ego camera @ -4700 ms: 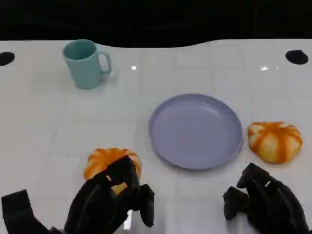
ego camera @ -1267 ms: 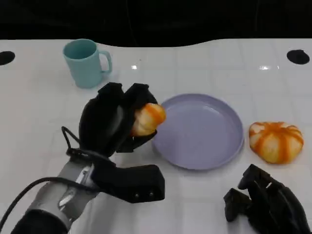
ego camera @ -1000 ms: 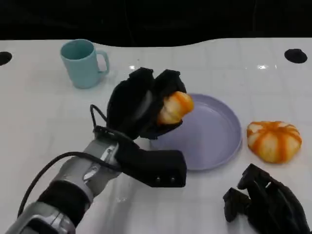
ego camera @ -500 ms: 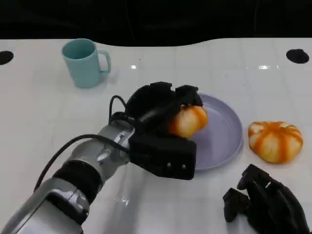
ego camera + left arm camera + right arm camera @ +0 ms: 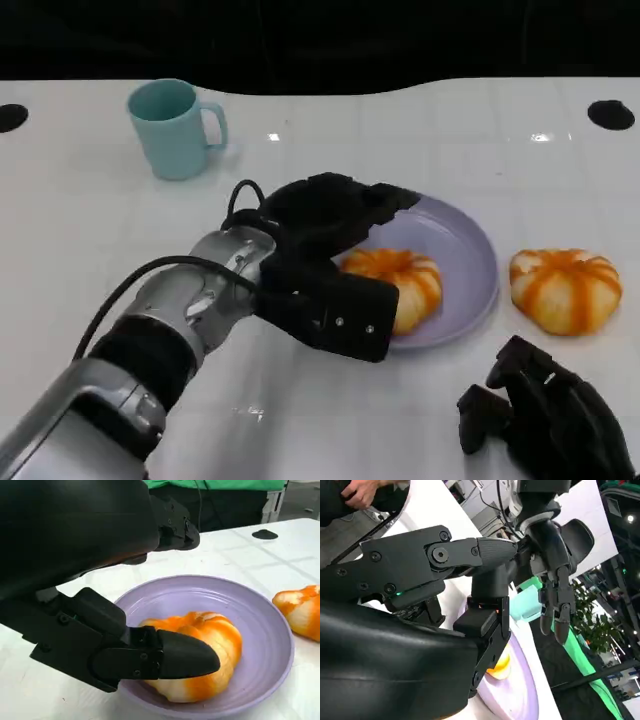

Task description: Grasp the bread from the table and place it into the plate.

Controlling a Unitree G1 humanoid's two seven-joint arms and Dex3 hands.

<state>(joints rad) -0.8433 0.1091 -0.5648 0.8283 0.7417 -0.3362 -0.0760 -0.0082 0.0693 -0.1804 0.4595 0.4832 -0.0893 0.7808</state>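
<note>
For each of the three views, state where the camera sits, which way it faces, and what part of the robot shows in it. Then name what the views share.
Head view: high on the robot, looking down at the white table; silver left forearm and black left hand over the round purple plate, black right hand low at the near edge.
Left wrist view: behind the left hand, facing the plate and the orange-striped bread bun in it.
Right wrist view: behind the right hand, facing across the table toward the left hand.
Shared: the bun, the plate and the left hand appear in all three.
</note>
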